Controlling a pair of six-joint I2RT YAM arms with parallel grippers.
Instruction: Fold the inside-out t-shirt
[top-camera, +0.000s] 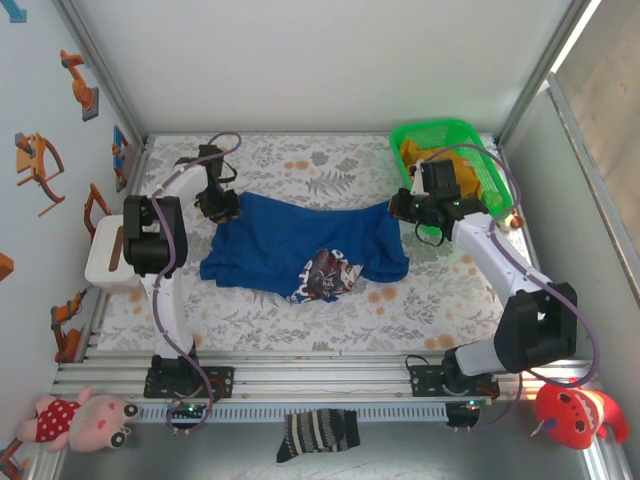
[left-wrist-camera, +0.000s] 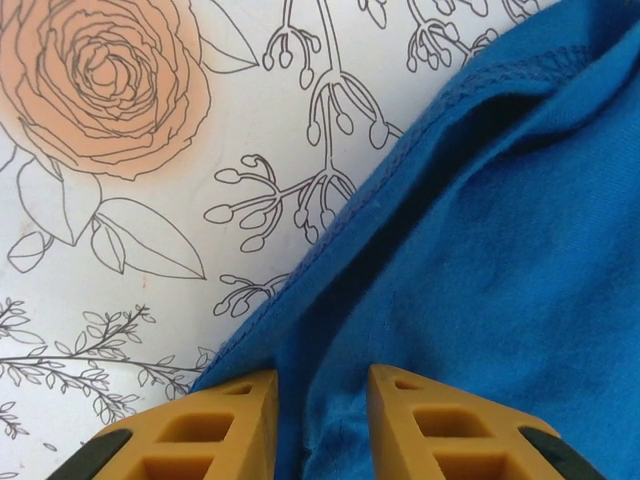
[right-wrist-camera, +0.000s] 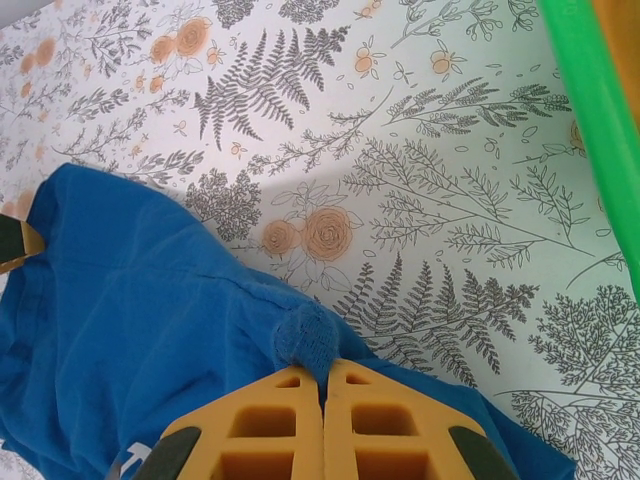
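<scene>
Royal-blue t-shirt — grey-and-peach floral tablecloth, green basket

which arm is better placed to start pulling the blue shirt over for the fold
Likely right: the right claw is shut on a pinch of the blue t-shirt, ready to pull; the left claw straddles the hem with jaws apart, gripping nothing yet.

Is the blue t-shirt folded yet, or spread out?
Spread out, not folded: the t-shirt lies rumpled on the table, right gripper pinching its edge.

No legible text, lettering on t-shirt too small to read
</scene>
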